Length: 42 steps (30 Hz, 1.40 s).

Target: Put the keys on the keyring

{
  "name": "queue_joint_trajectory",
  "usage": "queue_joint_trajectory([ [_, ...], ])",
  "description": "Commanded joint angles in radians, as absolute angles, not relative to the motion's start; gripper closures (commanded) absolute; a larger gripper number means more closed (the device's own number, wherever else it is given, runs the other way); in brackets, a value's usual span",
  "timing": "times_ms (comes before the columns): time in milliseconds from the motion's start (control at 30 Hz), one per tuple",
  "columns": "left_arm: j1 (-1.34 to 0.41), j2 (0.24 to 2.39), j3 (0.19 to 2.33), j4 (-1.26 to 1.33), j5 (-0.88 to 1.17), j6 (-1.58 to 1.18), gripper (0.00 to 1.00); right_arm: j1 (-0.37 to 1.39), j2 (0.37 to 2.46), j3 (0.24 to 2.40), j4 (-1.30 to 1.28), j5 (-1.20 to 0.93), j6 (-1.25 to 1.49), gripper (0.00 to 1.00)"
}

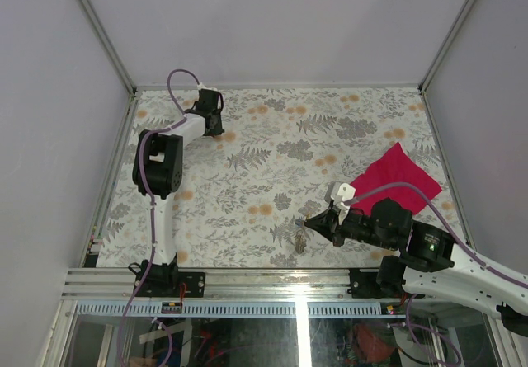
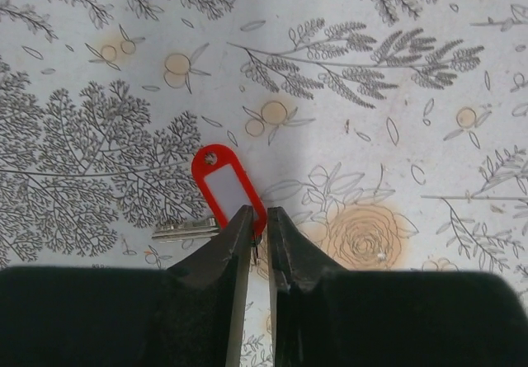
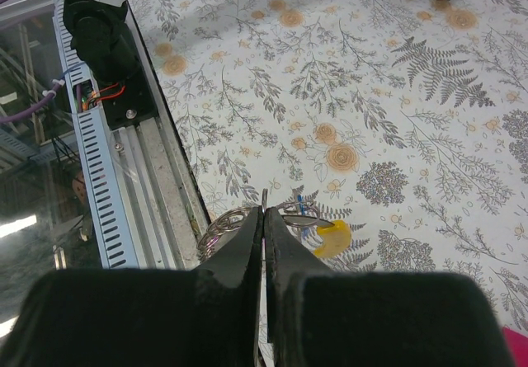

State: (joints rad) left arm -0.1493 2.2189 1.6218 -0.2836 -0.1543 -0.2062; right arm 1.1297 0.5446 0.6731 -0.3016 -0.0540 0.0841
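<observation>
1. Your left gripper (image 2: 259, 217) points down at the table (image 1: 272, 148). Its fingers stand nearly together, with only a thin slit between the tips.
2. The red key (image 2: 224, 184) lies flat on the table directly ahead of those tips. The near end of its red head sits in the slit.
3. You cannot tell from the wrist view whether the pads actually bite on that head or only frame it.
4. The head runs away from the tips, leaning left. It carries a white label and has a small hole at its far end.
5. The key's silver blade (image 2: 186, 232) sticks out to the left of the left fingertip, flat on the table.
6. Your right gripper (image 3: 264, 218) is fully closed and has the keyring (image 3: 221, 225) pinched between its tips.
7. Silvery loops bulge out on both sides of its fingers, and a short bit of wire stands up just beyond the tips.
8. The yellow key (image 3: 332, 239) lies just right of the right gripper's tips, close against the ring's right-hand loop. You cannot tell whether it is threaded on.
9. From above, the cloth (image 1: 398, 177) lies behind the right gripper's wrist, apart from the ring.
10. The two grippers are well apart. The left one is out toward the table's back left, and the right one is high up by the near edge.
</observation>
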Motion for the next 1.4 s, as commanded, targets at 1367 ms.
queue_joint_trajectory([
  [1367, -0.193, 1.862, 1.286, -0.184, -0.028, -0.024, 0.62, 1.135, 0.532, 0.687, -0.222, -0.067, 0.11, 1.0],
])
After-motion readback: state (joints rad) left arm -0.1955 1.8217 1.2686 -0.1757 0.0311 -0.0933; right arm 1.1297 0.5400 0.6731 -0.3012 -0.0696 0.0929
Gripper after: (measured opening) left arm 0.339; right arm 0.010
